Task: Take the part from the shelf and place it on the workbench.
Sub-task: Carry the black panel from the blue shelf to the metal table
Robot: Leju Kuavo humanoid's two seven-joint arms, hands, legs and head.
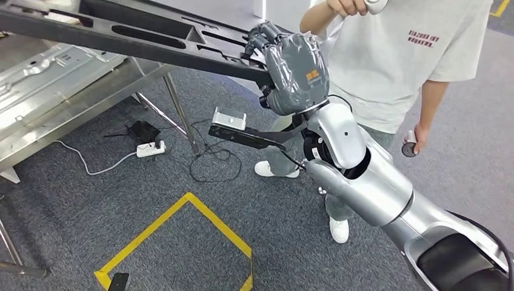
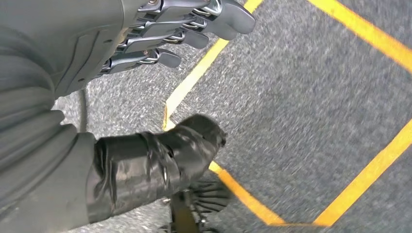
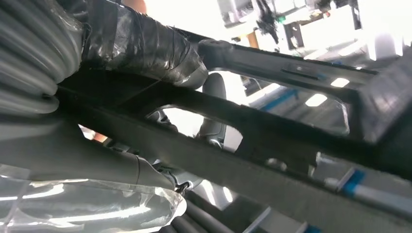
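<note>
Right robot hand (image 1: 295, 70) wrapped around end of long black part (image 1: 139, 33), held aloft over floor, near metal shelf (image 1: 54, 91). Part rigid, slotted, likely heavy, levering at one-end hold; mid-span grip steadier. Left robot hand (image 2: 160, 34) hangs empty, fingers loosely apart.

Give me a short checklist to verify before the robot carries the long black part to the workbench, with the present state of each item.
1. Right hand grips the long black part: ok; the right wrist view shows fingers through an opening in the part.
2. Grip near the part's middle: not ok; the hand holds one end.
3. Left hand free: ok, it holds nothing, over the floor.
4. Path free of people: not ok; a person stands just beside the hand.
5. Workbench ready: cannot tell.
</note>
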